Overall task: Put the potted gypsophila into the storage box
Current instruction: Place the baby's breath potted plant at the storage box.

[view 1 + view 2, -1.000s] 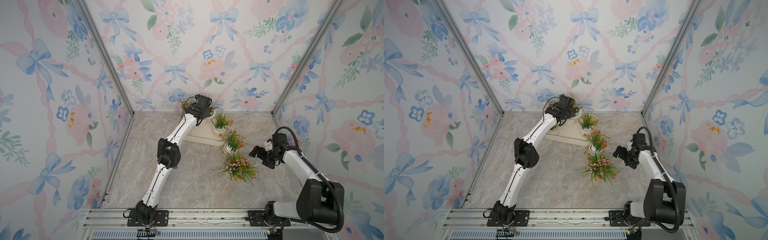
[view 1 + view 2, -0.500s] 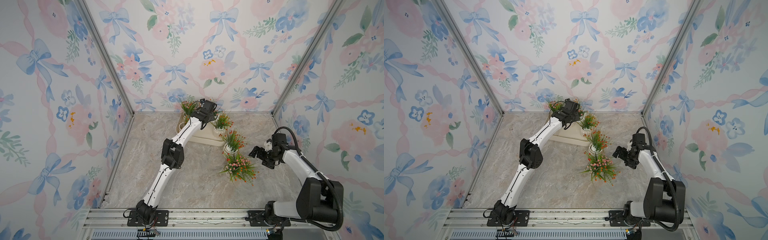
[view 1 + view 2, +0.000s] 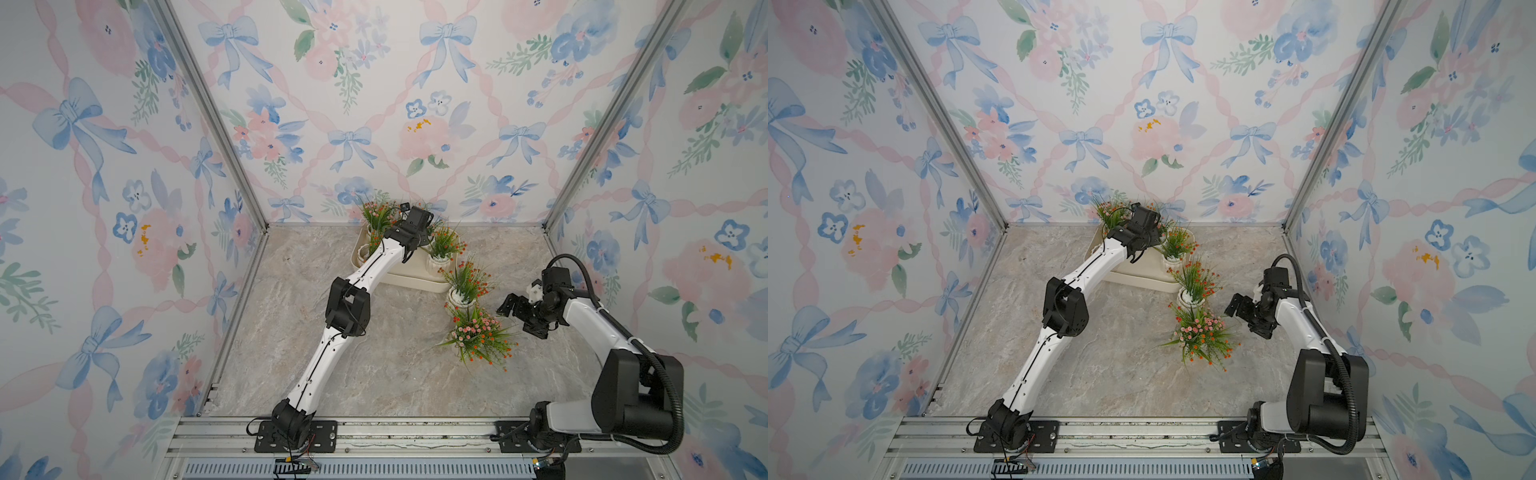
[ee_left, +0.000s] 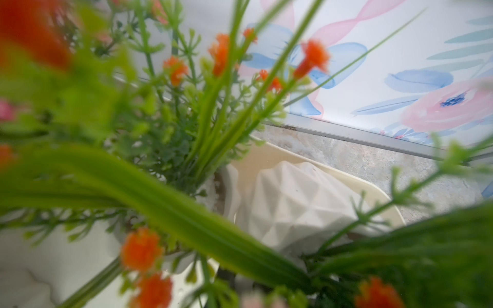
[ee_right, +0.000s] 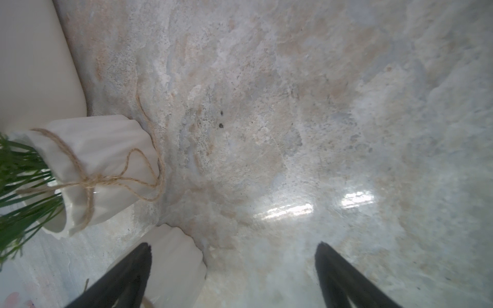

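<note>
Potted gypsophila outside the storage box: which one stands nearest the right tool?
The pink-blossomed pot, farthest from the box; the orange-blossomed one stands beside the box.

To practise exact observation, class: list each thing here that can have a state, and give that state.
storage box: on the table, holding at least two pots.
twine-tied pot: upright on the table, beside the box.
pink-flowered pot: on the table, outside the box.
left claw: shut, above the box; any grip hidden.
right claw: open, empty, beside the pink-flowered pot.
</note>
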Robot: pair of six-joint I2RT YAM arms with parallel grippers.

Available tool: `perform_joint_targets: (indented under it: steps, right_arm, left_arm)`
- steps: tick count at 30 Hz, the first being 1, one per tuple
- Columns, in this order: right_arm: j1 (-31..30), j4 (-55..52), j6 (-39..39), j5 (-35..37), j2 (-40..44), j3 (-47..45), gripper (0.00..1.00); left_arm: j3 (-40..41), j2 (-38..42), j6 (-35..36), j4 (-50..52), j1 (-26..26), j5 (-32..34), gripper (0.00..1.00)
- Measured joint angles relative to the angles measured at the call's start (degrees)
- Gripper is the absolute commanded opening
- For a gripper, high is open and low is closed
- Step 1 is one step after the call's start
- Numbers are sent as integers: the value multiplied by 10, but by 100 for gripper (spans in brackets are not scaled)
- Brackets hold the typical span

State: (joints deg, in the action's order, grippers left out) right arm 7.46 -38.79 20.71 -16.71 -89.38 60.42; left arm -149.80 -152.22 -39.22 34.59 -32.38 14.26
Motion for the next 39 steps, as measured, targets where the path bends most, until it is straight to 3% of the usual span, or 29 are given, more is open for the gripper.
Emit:
perform_joint_targets:
  steps: [19,21,24,30,39]
  right_arm:
    - [0,0,0,0,-5,0,97]
    - [0,0,0,0,-5,0,97]
    - [0,0,0,0,-5,0,97]
    - [0,0,0,0,-5,0,97]
    - [0,0,0,0,-6,0,97]
  left_arm:
    - [0,-2,0,-3,2,-8,0]
    - [0,-3,0,-3,2,-8,7]
    - [0,-3,0,-3,2,-8,7]
    - [0,-3,-2,-9,2,-15,28]
    - [-5,-3,-5,-24,2,-18,30]
